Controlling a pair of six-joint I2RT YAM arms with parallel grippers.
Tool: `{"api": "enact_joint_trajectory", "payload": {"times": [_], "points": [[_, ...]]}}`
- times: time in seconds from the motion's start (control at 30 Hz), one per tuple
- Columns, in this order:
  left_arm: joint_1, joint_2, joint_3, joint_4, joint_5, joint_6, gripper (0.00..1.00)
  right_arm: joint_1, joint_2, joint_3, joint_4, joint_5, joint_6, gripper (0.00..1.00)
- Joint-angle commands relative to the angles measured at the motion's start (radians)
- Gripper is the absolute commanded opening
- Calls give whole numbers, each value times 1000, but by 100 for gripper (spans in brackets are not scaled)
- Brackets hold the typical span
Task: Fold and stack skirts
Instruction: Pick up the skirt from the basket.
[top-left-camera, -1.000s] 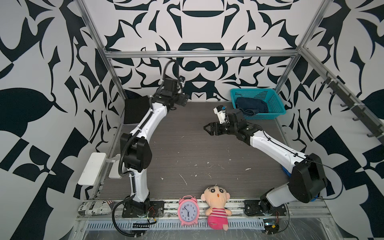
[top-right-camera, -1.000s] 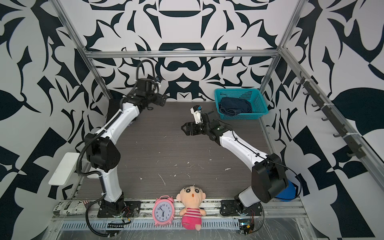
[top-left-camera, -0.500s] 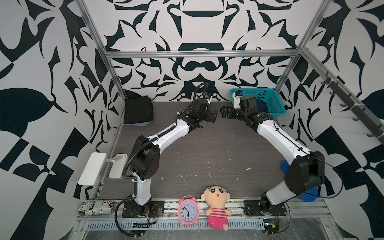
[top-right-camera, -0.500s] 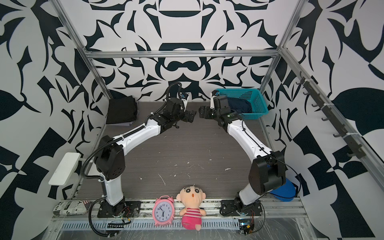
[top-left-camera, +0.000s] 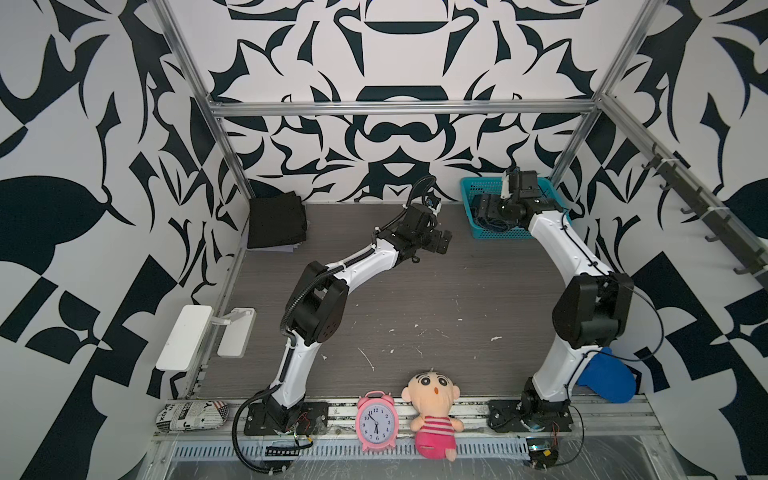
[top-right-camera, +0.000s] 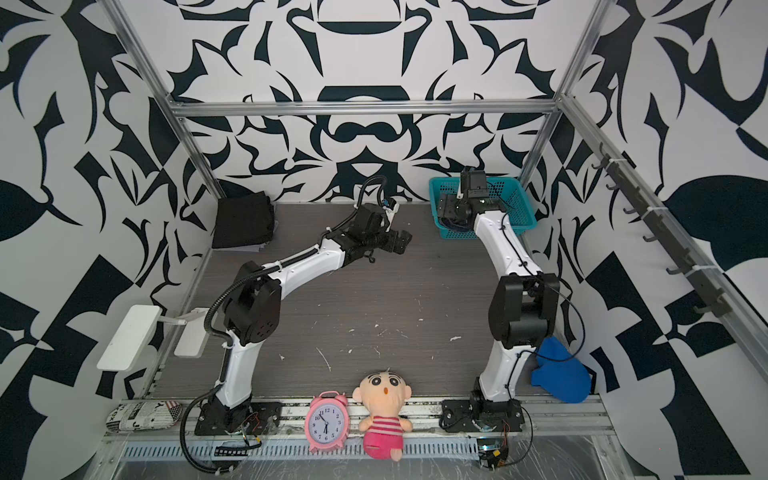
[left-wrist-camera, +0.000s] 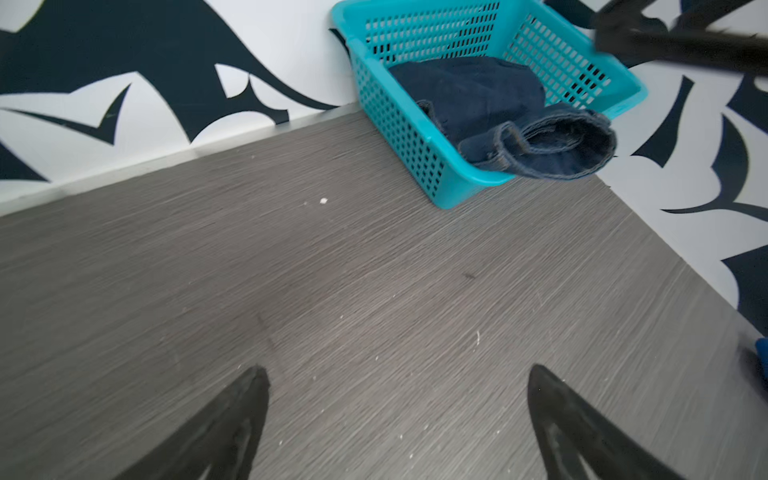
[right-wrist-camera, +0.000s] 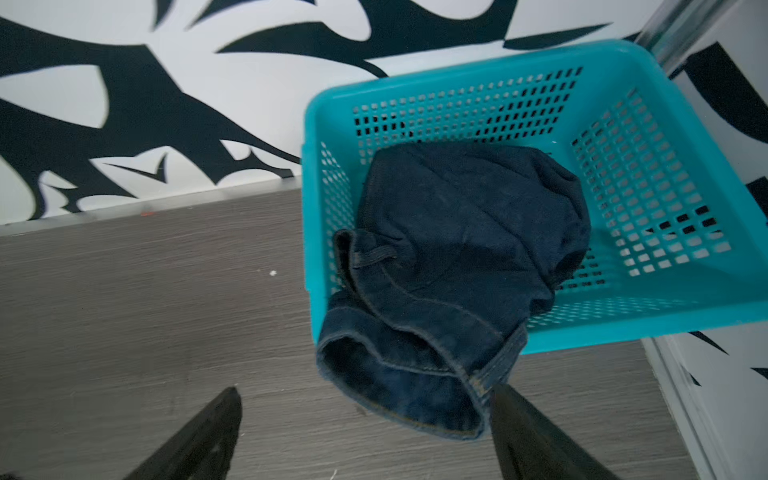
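A dark blue denim skirt (right-wrist-camera: 457, 232) lies crumpled in the teal basket (right-wrist-camera: 623, 316), its stitched hem hanging over the front rim toward the table. My right gripper (right-wrist-camera: 365, 390) hovers open at that hem, one fingertip (right-wrist-camera: 505, 399) close against the cloth; in both top views it covers the denim (top-left-camera: 484, 208) (top-right-camera: 451, 212). The black skirt (top-left-camera: 276, 222) (top-right-camera: 243, 222) lies folded in the back left corner with a pale edge showing under it. My left gripper (top-left-camera: 444, 243) (left-wrist-camera: 397, 370) is open and empty above the bare table, left of the basket (left-wrist-camera: 399, 124).
Along the front rail stand a pink alarm clock (top-left-camera: 376, 424) and a plush doll (top-left-camera: 434, 411). A royal-blue cloth (top-left-camera: 609, 380) lies by the right arm's base. A white shelf (top-left-camera: 185, 336) and a patterned pouch (top-left-camera: 191, 415) sit at the left edge. Patterned walls enclose the table.
My left arm has swung from the back left corner to the middle back. My right arm has moved from mid-table to the basket, its jaws opening wider.
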Motion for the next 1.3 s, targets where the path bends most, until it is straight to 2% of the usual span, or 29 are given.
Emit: {"api": "enact_joint_trajectory", "payload": {"times": [0.0, 0.13, 0.2, 0.37, 0.6, 0.67, 0.7, 0.77, 0.83, 0.9, 1.07, 1.27], "points": [[-1, 18, 25, -30, 25, -20, 99, -14, 58, 97, -156, 43, -8, 98], [-1, 19, 15, -18, 29, -24, 99, -73, 76, 66, -145, -2, 63, 98], [-1, 23, 23, -31, 27, -18, 100, -99, 82, 55, -127, -68, 81, 98], [-1, 27, 33, -46, 16, -10, 99, -135, 76, 21, -85, -188, 136, 89], [0, 29, 40, -54, 10, -5, 100, -167, 98, 1, 6, -332, 200, 55], [-1, 27, 44, -62, 4, 5, 100, -171, 106, -3, 26, -355, 221, 38], [-1, 26, 45, -64, 3, 8, 99, -172, 107, -7, 37, -366, 229, 33], [-1, 21, 45, -67, -2, 13, 99, -172, 111, -14, 61, -389, 247, 14], [-1, 19, 45, -67, -7, 14, 100, -172, 112, -15, 75, -400, 258, 3], [-1, 16, 45, -67, -8, 15, 99, -173, 98, -22, 101, -409, 265, 0], [-1, -1, 40, -61, -11, 14, 99, -171, 54, 13, 142, -432, 260, 0], [-2, -88, 31, -2, 17, -11, 99, -172, 7, 160, 117, -483, 193, 0]]}}
